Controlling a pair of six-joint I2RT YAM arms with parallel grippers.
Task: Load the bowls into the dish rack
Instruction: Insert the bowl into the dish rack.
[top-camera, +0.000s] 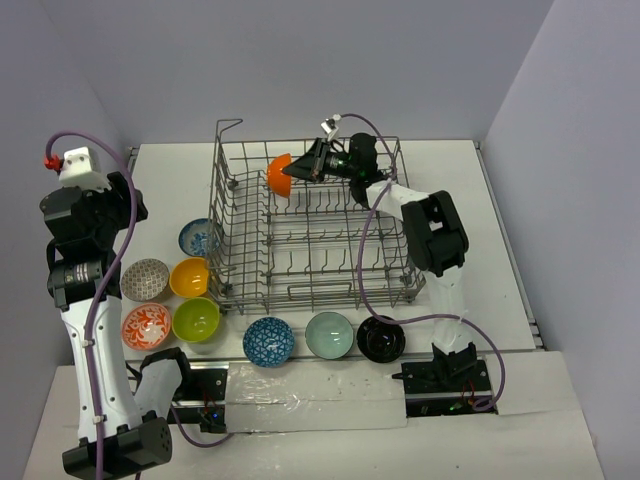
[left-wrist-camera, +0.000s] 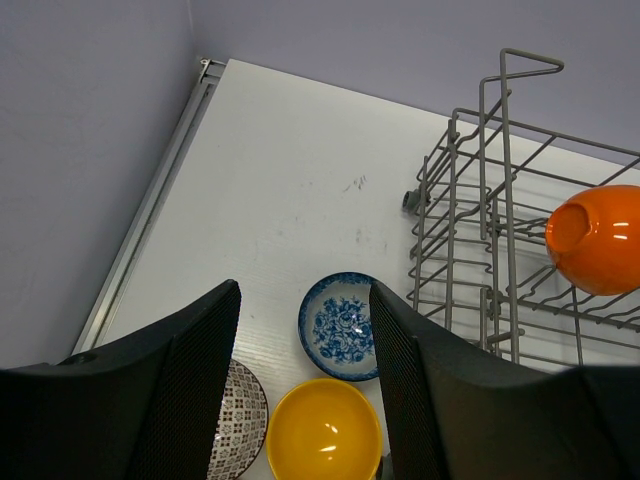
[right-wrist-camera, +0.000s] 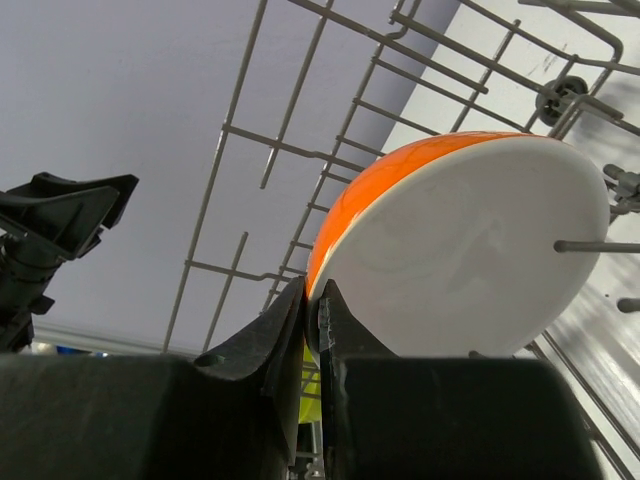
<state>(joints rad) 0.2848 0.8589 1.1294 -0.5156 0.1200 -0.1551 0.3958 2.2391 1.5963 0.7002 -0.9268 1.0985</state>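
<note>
My right gripper (top-camera: 305, 168) is shut on the rim of the orange bowl (top-camera: 280, 174), white inside (right-wrist-camera: 470, 250), and holds it on edge among the tines at the far left of the grey wire dish rack (top-camera: 312, 290). My left gripper (left-wrist-camera: 305, 330) is open and empty, high above the blue-patterned bowl (left-wrist-camera: 342, 326) and yellow bowl (left-wrist-camera: 322, 432). Left of the rack sit the blue floral bowl (top-camera: 198, 238), white-patterned bowl (top-camera: 146, 279), yellow bowl (top-camera: 190, 277), red-and-white bowl (top-camera: 146, 325) and lime bowl (top-camera: 196, 319). In front sit a blue geometric bowl (top-camera: 268, 341), teal bowl (top-camera: 329, 334) and black bowl (top-camera: 381, 339).
A raised wire loop (top-camera: 228, 127) stands at the rack's far left corner, also seen in the left wrist view (left-wrist-camera: 525, 70). Purple walls close in the table at the back and sides. The right arm's cable (top-camera: 365, 270) hangs across the rack's right part.
</note>
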